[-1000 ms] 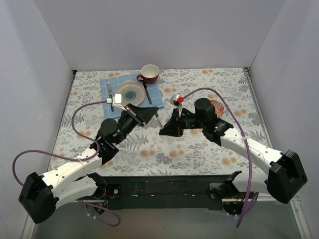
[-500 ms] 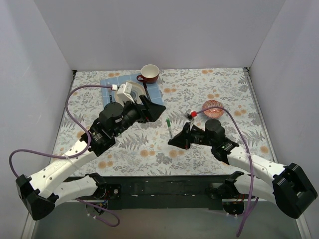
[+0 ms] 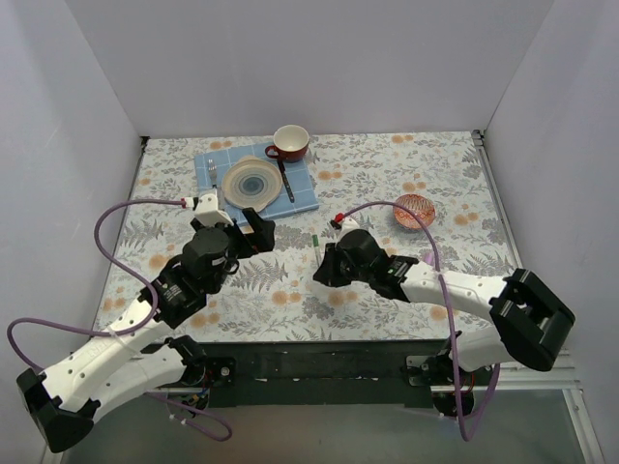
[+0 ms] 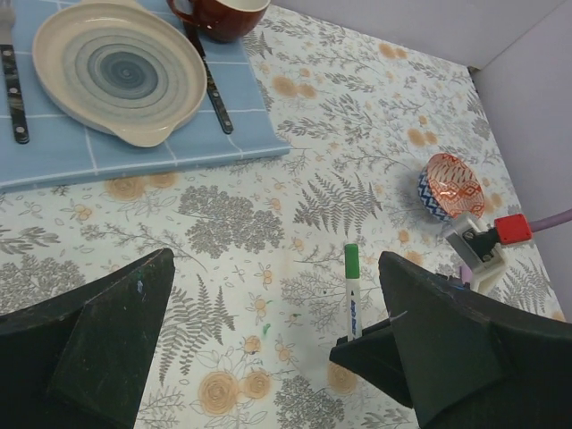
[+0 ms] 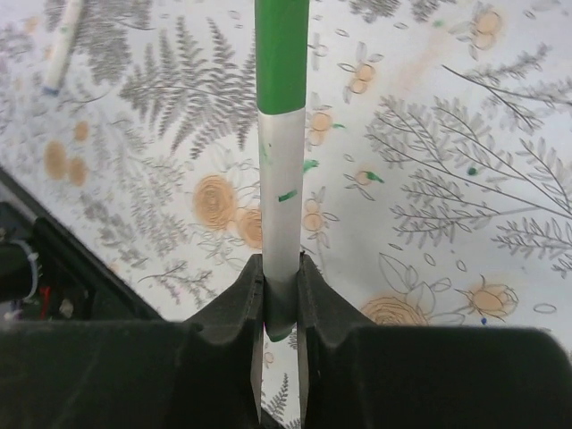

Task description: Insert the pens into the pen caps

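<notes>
Two pens in sight: one is gripped and one lies loose.
Held pen (image 5: 280, 179): it has a white barrel with small green marks. The far end is green and slightly wider than the barrel. It stands clear of the flowered tablecloth (image 3: 387, 164), near the middle of the table and between the two grippers.
Right gripper (image 5: 280, 273): the fingers are pinched tight on the near end of the white barrel, with the green end pointing away from the wrist.
Left gripper (image 4: 273, 295): the fingers are spread wide with nothing between them. It sits above the cloth, just left of the gripped pen and apart from it.
Loose pen (image 5: 61, 45): slim and white, it lies flat on the cloth at the upper left of the right wrist view, well apart from the right gripper. Its tip colour is too small to tell.
Blue mat (image 4: 179, 147): it sits at the far left of the table.
Plate (image 4: 121, 67): it rests on the mat, with a fork (image 4: 13, 89) to its left and a knife (image 4: 210, 85) to its right.
Red mug (image 4: 219, 13): it stands at the mat's far edge, just beyond the knife.
Patterned bowl (image 4: 450, 183): it sits on the cloth to the right, well apart from the mat.
</notes>
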